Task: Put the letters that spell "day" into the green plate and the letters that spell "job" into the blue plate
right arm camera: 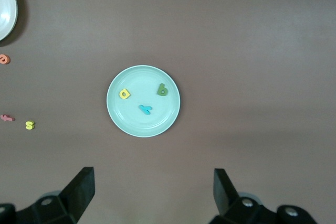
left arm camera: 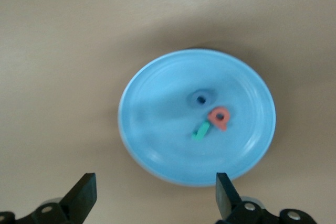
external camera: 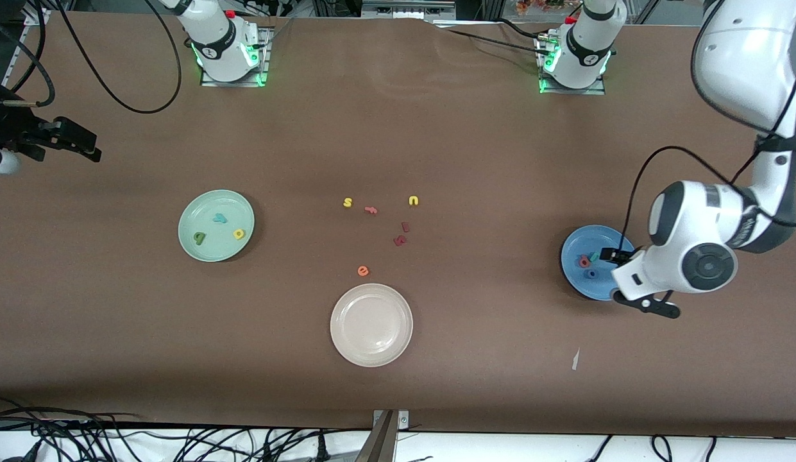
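A round pale green plate (external camera: 216, 225) lies on the brown table (external camera: 398, 128) toward the right arm's end, holding three small foam letters apart from one another: an olive-green "d" (external camera: 199, 239), a yellow "a" (external camera: 238, 233) and a teal "y" (external camera: 220, 218). A round sky-blue plate (external camera: 580, 279) lies toward the left arm's end, holding a pinkish-red "b" (external camera: 584, 261), a blue ring "o" (external camera: 591, 274) and a teal "j" (external camera: 594, 256), the "j" touching or just beside the "b". The left gripper (left arm camera: 155, 195) hangs over the blue plate's edge with its jaws spread wide and nothing between them; from the front, that arm's white wrist covers part of the plate. The right gripper (right arm camera: 152, 192) waits high near the table's edge at its own end, jaws also wide apart and empty, its camera looking down on the green plate. Between the two plates, mid-table, lie loose letters: a yellow "s" (external camera: 347, 203), a small pink letter (external camera: 371, 209), a yellow "u" (external camera: 414, 201), two dark red letters (external camera: 401, 235) and an orange "e" (external camera: 363, 271). A cream-white plate (external camera: 371, 325) sits nearer the front camera than these, just beside the "e". A small white scrap (external camera: 575, 359) lies on the table nearer the camera than the blue plate.
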Robot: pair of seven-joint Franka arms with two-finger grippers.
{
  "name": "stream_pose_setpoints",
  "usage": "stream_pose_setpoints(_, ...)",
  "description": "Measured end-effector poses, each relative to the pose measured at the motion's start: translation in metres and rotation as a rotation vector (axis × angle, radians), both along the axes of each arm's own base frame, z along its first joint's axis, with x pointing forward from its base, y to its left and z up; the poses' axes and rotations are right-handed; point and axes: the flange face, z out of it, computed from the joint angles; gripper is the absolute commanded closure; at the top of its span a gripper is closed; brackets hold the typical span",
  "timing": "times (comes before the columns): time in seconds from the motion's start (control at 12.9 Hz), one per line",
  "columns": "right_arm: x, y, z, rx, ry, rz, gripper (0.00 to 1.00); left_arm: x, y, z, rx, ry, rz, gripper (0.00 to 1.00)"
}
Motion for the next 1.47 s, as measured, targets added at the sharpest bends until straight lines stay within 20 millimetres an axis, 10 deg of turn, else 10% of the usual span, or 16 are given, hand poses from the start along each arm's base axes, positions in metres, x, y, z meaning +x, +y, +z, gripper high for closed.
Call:
stream_pose_setpoints(0.46, 0.004, 0.006, -0.006, 0.012, 0.003, 0.005, 0.0, -0.02, 0.0, 0.095, -0.001, -0.018, 0.035, 0.0)
stream_pose_setpoints(1.24, 0.003, 0.006, -0.005, 0.012, 0.001, 0.005, 0.0, -0.062, 0.061, 0.252, -0.268, -0.232, 0.261, 0.0)
stream_pose_setpoints(1.47, 0.003, 0.007, -0.005, 0.012, 0.001, 0.007, 0.0, -0.075, 0.048, 0.282, -0.271, -0.278, 0.234, 0.0)
